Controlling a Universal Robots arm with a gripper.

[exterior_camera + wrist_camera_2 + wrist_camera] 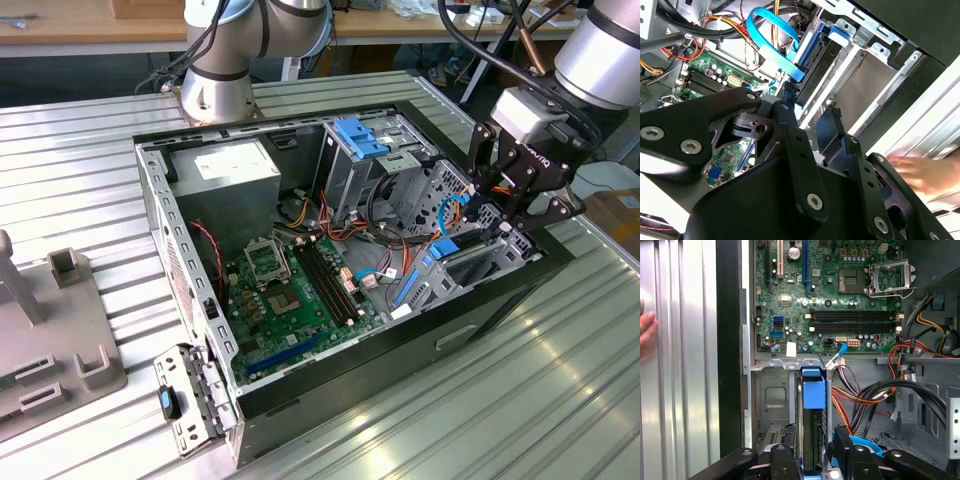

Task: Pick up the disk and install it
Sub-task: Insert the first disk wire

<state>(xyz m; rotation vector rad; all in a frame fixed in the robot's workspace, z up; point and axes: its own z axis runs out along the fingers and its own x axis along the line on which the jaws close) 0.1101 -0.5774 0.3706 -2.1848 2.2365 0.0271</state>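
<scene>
The disk (812, 440) stands on edge in the metal drive cage (770, 395), its blue rail and blue end tab (813, 387) pointing toward the motherboard. In the second wrist view the disk (815, 65) is a dark slab between blue rails, down inside the bay. My gripper (813, 462) straddles the disk's near end, with one black finger (788, 460) standing off each side, so it is not yet shut on the disk. In the exterior view the gripper (497, 225) hangs over the cage at the right end of the open computer case (150, 200).
A green motherboard (290, 290) fills the case floor and a grey power supply (225, 165) sits at the back. A blue bracket (360, 135) tops the rear cage. Cable bundles (875, 395) and a blue ribbon cable (775, 35) crowd the bay. A blurred hand (925, 172) rests on the ribbed table.
</scene>
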